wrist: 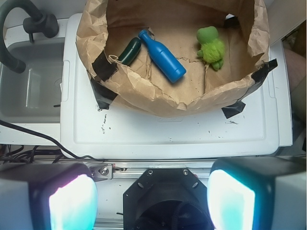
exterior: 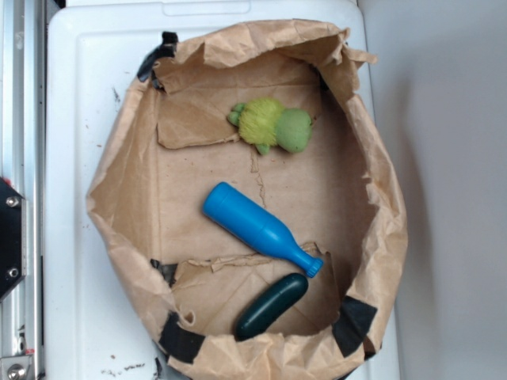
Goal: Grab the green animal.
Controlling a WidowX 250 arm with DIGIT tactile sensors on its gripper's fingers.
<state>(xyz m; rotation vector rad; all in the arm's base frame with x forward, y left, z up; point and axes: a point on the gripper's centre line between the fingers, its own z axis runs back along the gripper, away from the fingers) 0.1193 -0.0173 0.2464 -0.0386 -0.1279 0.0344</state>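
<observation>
Here the green animal [wrist: 211,46] is seen lying at one end of the paper-lined bin [wrist: 158,98], apart from the blue bottle [wrist: 162,56]. The gripper [wrist: 152,199] is held wide apart, seemingly empty, well short. A descent over the fuzzy body is advised.

**My gripper hanging open**

I am holding my gripper [wrist: 151,194] with its 2 fingers [wrist: 72,201] spread wide apart, nothing between them. Their pads are glowing pale cyan at the bottom corners of the wrist view, with a dark rail bracket sitting between them. The exterior view is not showing my arm.
</observation>
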